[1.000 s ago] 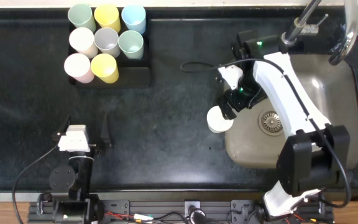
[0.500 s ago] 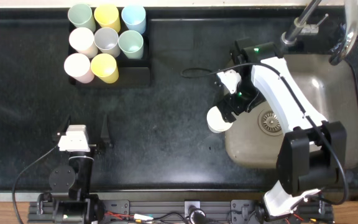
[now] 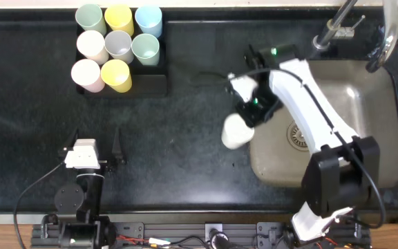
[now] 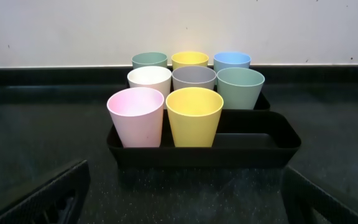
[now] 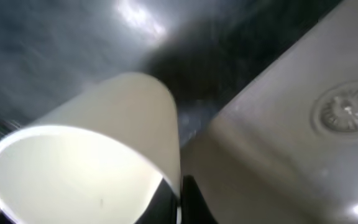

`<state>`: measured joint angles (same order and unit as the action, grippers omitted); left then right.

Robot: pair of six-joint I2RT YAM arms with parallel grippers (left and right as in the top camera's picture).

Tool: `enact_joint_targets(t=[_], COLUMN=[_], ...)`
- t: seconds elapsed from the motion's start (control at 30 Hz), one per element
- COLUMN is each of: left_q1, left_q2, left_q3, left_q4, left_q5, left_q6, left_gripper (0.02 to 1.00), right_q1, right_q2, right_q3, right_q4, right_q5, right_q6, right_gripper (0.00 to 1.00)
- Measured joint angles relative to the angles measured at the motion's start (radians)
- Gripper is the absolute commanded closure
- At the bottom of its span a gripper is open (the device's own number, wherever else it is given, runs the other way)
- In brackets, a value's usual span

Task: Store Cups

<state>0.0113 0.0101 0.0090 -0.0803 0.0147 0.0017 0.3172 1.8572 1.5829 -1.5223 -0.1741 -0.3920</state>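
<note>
Right now the cream cup (image 3: 233, 132) is clamped in the right gripper (image 3: 246, 119), held at its rim end, with its base pointing away from the fingers. It hangs over the black counter (image 3: 185, 166) just beside the sink (image 3: 365, 83), on the side nearer the drain (image 3: 300, 135). In the right wrist view the cup (image 5: 104, 143) lies tilted. Its open mouth is turned toward the camera and the sink's pale wall (image 5: 272, 149) runs close alongside it.

The right arm stretches from its base across the sink's basin. Its wrist is bent back so the gripper points off the sink's edge toward the counter.

The cup is plain and smooth, tapering toward its base, with a pale inside.

Well apart from the sink, a black tray (image 3: 150, 84) holds eight upright cups (image 4: 194, 115) in pastel colours. The left gripper (image 3: 97, 136) sits low over the counter far from the sink. Its fingers are spread wide with nothing between them, and it faces that tray (image 4: 260, 140).
</note>
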Motion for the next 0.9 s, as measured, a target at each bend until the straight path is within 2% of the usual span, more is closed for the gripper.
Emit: enact_joint_targets(t=[0.13,0.17,0.23,0.3,0.4,0.53,0.7,0.9], left_q1=[0.0,0.0,0.0,0.0,0.0,0.0,0.0,0.0], left_q2=[0.0,0.0,0.0,0.0,0.0,0.0,0.0,0.0], left_q3=[0.0,0.0,0.0,0.0,0.0,0.0,0.0,0.0], left_q4=[0.001,0.001,0.001,0.001,0.001,0.001,0.001,0.001], left_q5=[0.0,0.0,0.0,0.0,0.0,0.0,0.0,0.0], left_q6=[0.0,0.0,0.0,0.0,0.0,0.0,0.0,0.0], left_gripper=[0.023,0.02,0.02,0.018,0.02,0.02,0.02,0.02], right_q1=[0.027,0.05,0.091,0.164,0.297,0.376,0.404,0.398], right_q2=[0.032,0.039,0.06,0.107,0.249,0.406,0.466,0.462], right_q3=[0.425,0.597,0.763,0.915,1.003,1.001,0.995,0.995], right_q4=[-0.076,-0.115,-0.166,-0.163,-0.163,-0.126,-0.02,0.034], right_q5=[0.013,0.016,0.045,0.113,0.288,0.379,0.388,0.291], right_q6=[0.087,0.112,0.127,0.137,0.142,0.163,0.226,0.31], right_gripper=[0.958,0.958,0.956,0.961,0.958,0.958,0.958,0.956])
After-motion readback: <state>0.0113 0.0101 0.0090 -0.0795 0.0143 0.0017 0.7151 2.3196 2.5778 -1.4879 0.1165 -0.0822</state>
